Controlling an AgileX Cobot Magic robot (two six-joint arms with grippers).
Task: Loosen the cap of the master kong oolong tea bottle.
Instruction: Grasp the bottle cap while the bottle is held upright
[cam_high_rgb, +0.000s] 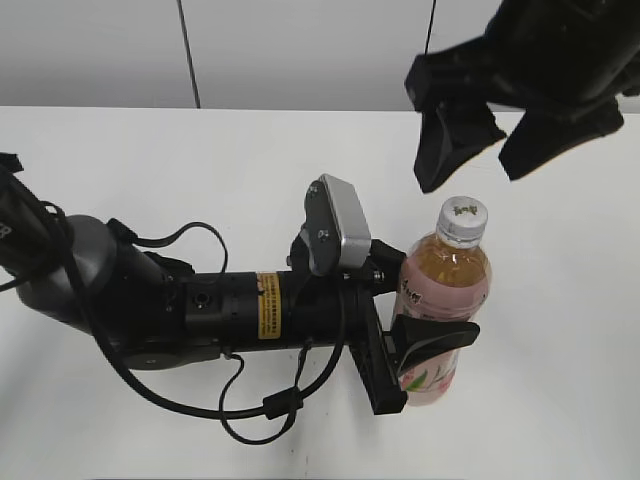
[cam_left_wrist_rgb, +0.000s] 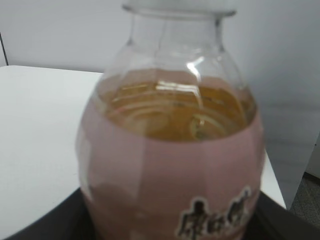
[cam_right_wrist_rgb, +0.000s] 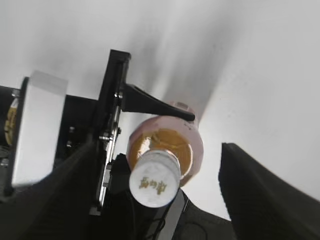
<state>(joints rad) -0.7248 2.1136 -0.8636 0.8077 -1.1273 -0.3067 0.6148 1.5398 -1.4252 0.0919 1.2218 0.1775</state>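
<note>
The master kong oolong tea bottle (cam_high_rgb: 444, 300) stands upright on the white table, amber tea above a pink label. Its white cap (cam_high_rgb: 464, 218) sits on the neck. My left gripper (cam_high_rgb: 425, 335) is shut on the bottle's body at label height; the bottle fills the left wrist view (cam_left_wrist_rgb: 172, 165). My right gripper (cam_high_rgb: 480, 155) hangs open above the cap, not touching it. In the right wrist view the cap (cam_right_wrist_rgb: 154, 179) lies between the two dark fingers (cam_right_wrist_rgb: 160, 190), with the bottle (cam_right_wrist_rgb: 192, 145) below.
The left arm (cam_high_rgb: 200, 305) lies across the white table (cam_high_rgb: 200, 160) from the left, with loose black cables (cam_high_rgb: 270, 410) below it. A grey wall runs behind the table's far edge.
</note>
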